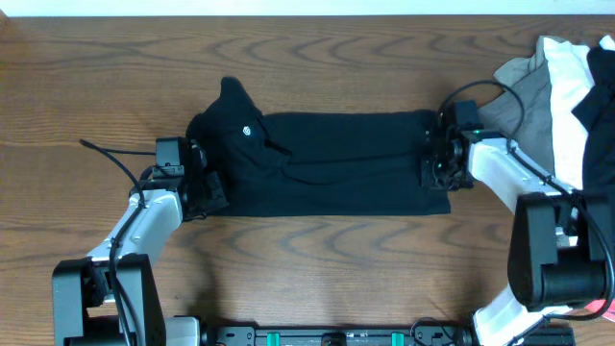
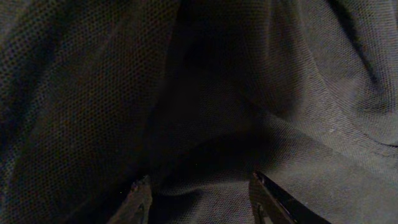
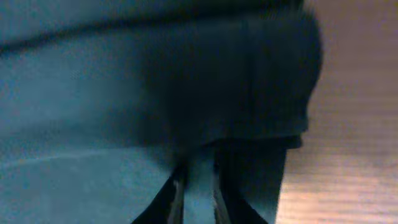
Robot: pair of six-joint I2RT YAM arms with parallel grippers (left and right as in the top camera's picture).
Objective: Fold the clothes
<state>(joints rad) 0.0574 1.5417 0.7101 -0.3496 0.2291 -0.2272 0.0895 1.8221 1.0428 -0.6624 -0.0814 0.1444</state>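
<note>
Right claw (image 3: 197, 186) pinches the black garment (image 1: 336, 163) at its edge; left claw (image 2: 199, 186) stands half-spread over bunched cloth, grip unclear. Garment lies stretched across the table (image 1: 317, 259) between them. Best to lift both ends level, keep tension, fold evenly.

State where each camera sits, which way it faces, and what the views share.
Overhead: above the table, facing down on the garment and a clothes pile; both arms show.
Left wrist: on that arm, facing past the left pincer into the fabric.
Right wrist: on that arm, facing past the right pincer at the garment's edge and table.
Shared: all see the garment.
</note>
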